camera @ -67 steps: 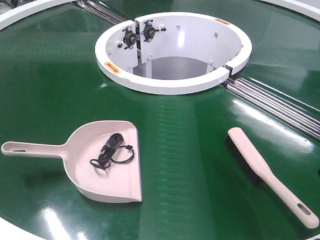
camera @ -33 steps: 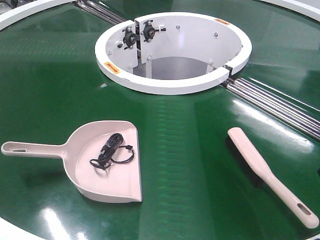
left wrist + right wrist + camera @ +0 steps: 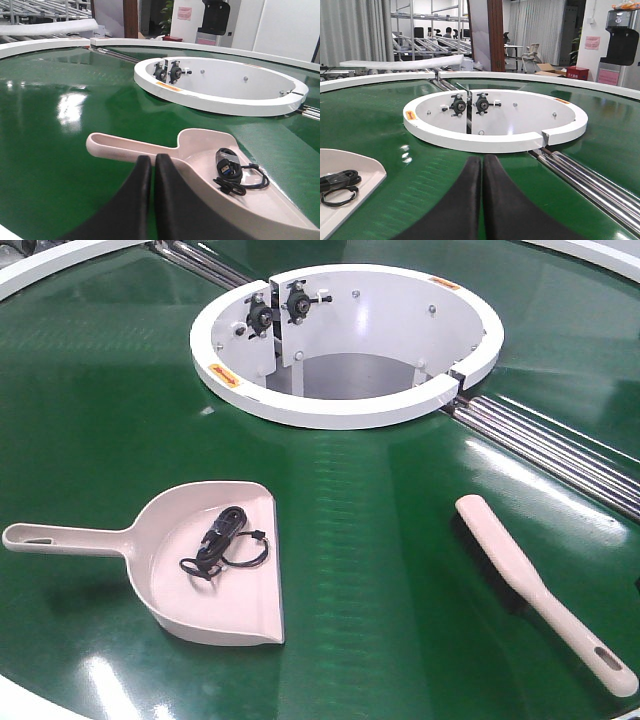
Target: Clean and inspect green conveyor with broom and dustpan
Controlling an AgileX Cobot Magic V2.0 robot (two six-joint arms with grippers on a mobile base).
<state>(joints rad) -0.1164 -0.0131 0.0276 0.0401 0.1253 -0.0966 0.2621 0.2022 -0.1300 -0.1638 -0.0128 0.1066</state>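
On the green conveyor (image 3: 380,570): dustpan (image 3: 215,565) at your left, already holding a coiled black cable (image 3: 222,545); broom (image 3: 540,590) at your right, untouched. Left pincer (image 3: 148,165) and right pincer (image 3: 482,167) both closed, empty. Remaining, you'd judge: inspection.

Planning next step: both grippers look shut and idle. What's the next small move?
Probably open the left gripper and ease it down onto the pale pinkish-beige plastic dustpan's handle just ahead. The dustpan already holds a coiled black cable, both grippers are shut on nothing, and the beige hand broom lies untouched.
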